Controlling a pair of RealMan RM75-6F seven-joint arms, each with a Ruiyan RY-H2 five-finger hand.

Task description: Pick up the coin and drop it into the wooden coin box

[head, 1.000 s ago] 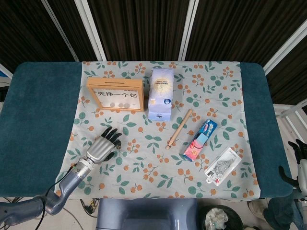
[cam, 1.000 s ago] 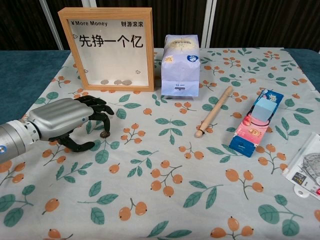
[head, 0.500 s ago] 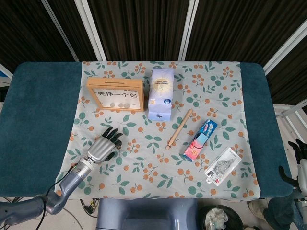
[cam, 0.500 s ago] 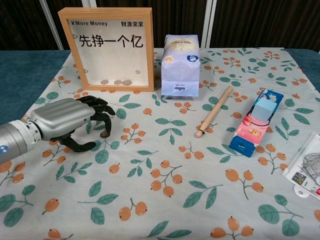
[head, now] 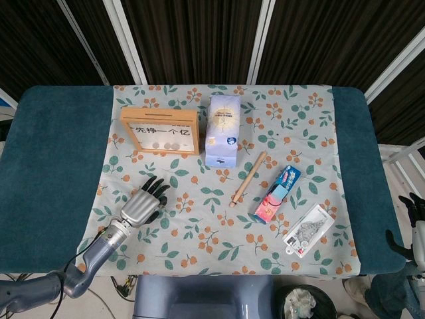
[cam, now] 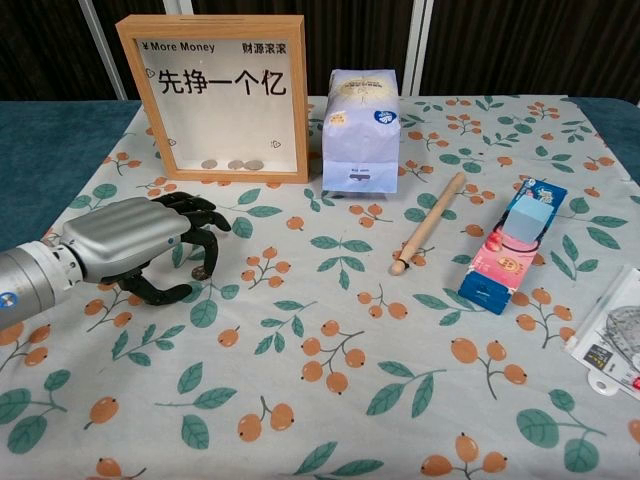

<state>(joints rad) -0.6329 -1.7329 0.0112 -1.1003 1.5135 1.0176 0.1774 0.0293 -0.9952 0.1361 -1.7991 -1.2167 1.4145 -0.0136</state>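
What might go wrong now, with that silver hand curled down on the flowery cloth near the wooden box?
The coin is visible at a dark fingertip of the silver left hand, but a firm hold can't be confirmed; it may slip out on lifting. The upright wooden coin box stands just beyond the hand, so reaching its top might nudge or tip it.

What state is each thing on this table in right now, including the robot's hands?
Left hand: low over the cloth, fingers curled down; coin visible at a fingertip, grasp unclear.
Right hand: off the table's right edge, holding nothing.
Wooden coin box: upright, a few coins lying at its bottom.
Paper bag: standing, top folded shut.
Wooden stick: lying flat.
Blue and pink pack: lying flat.
Blister pack: lying flat by the cloth's right edge.
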